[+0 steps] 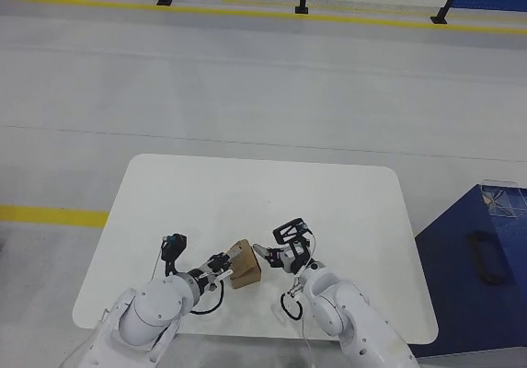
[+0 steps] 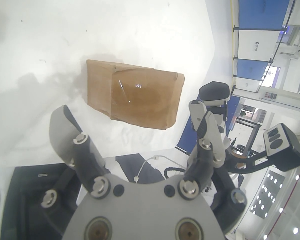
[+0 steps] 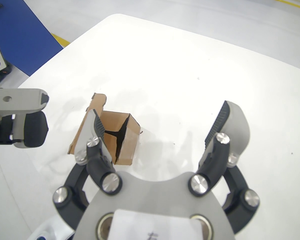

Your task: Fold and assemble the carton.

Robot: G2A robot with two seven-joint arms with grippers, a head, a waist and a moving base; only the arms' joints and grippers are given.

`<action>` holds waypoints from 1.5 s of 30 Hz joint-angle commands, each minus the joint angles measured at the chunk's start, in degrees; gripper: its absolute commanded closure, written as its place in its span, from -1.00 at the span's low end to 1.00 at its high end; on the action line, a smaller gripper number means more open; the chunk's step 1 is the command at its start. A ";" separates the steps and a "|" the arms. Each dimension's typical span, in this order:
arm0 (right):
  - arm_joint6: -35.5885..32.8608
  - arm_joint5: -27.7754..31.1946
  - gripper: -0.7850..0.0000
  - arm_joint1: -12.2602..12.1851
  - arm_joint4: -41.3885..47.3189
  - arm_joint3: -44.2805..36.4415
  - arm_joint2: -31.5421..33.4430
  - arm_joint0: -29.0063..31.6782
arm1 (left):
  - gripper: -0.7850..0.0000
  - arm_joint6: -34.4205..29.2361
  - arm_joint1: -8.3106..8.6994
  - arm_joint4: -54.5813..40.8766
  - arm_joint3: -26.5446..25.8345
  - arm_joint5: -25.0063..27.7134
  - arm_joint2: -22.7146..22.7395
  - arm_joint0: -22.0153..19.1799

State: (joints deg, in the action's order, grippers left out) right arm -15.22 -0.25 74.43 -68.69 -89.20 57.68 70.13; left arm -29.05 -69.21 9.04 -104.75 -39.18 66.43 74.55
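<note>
A small brown carton [image 1: 244, 263] lies on the white table [image 1: 245, 184] near its front edge, between my two grippers. In the left wrist view the carton [image 2: 135, 98] shows a closed face with clear tape over it. My left gripper [image 2: 128, 108] is open just short of that face, with nothing held. In the right wrist view the carton [image 3: 122, 136] shows its open end, inner flaps partly folded in and one flap [image 3: 98, 103] sticking out. My right gripper [image 3: 162, 118] is open, one finger [image 3: 90, 126] in front of the carton's edge; contact is unclear.
The table's front edge runs close behind both grippers [image 1: 223, 267] [image 1: 277, 250]. A blue cabinet [image 1: 493, 267] stands off the table's right side with a clear plastic piece [image 1: 502, 195] on it. Bare table top [image 3: 177, 63] stretches beyond the carton.
</note>
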 commanded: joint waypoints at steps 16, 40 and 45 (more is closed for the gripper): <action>2.15 -6.37 -1.00 2.28 -2.77 7.84 -3.33 -4.71 | -0.07 6.53 -1.21 -8.17 6.41 7.94 -0.04 1.65; 0.33 -7.19 -1.00 3.10 -7.74 8.17 -2.10 -3.57 | 0.02 9.18 -2.00 -6.69 10.19 10.33 -2.50 0.29; -0.46 -7.10 -1.00 3.45 -9.20 8.59 -3.06 -3.58 | 0.04 9.20 -2.11 -6.61 10.30 10.29 -2.76 0.32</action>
State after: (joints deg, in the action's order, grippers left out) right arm -15.60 -7.35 77.83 -77.56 -80.69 54.77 66.55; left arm -19.86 -71.29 2.40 -94.46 -28.88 63.75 74.87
